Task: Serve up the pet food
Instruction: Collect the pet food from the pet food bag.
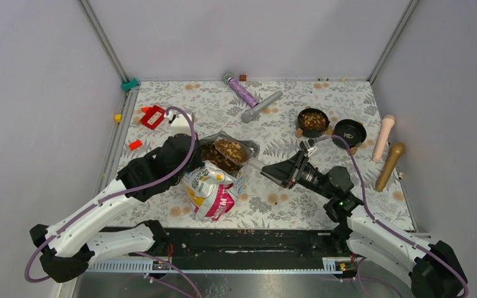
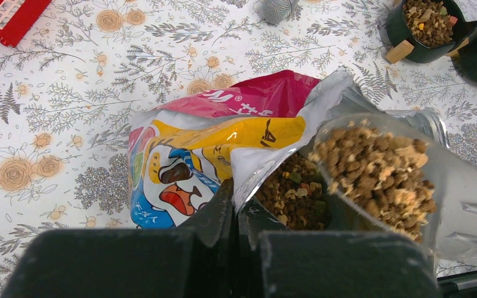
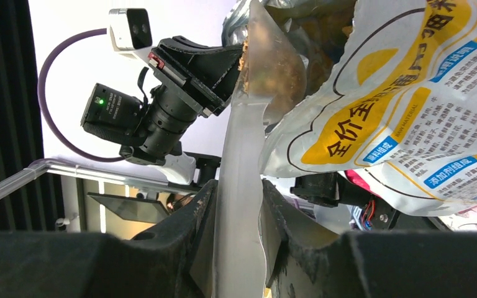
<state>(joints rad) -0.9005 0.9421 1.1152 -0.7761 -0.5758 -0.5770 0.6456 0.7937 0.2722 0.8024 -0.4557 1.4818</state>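
1. nearest the left wrist camera, the left end effector [image 2: 235, 208] has its two black fingers pressed together on the silver-lined lip of the bag [image 2: 211, 143], pinching that edge.
2. close under the right wrist camera, the right end effector [image 3: 239, 208] stands part open, both fingers clamped on the flat clear handle of a scoop [image 3: 243, 133]; the handle fills the gap between them.
3. the pet food [image 2: 372, 171], small brown and tan kibble, is heaped in the clear head of the scoop, which sits in the mouth of the bag. more kibble lies inside the bag just beside it, against the silver lining.
4. the bag is held upright over the floral surface [image 1: 286, 205] near the middle, between the two arms, its open mouth toward the far side.
5. writing: the back of the bag carries large dark chinese characters on yellow, starting 全价全, with blue tabs reading 原料组成 and 添加剂组成 over fine print too small to read. the front shows a cartoon animal face on yellow and white, and a magenta band with white letters, of which only an "m" with a ® mark is clear.
6. farther right, a black bowl [image 1: 312, 119] holds kibble; a second black bowl [image 1: 349, 131] stands just beside it.
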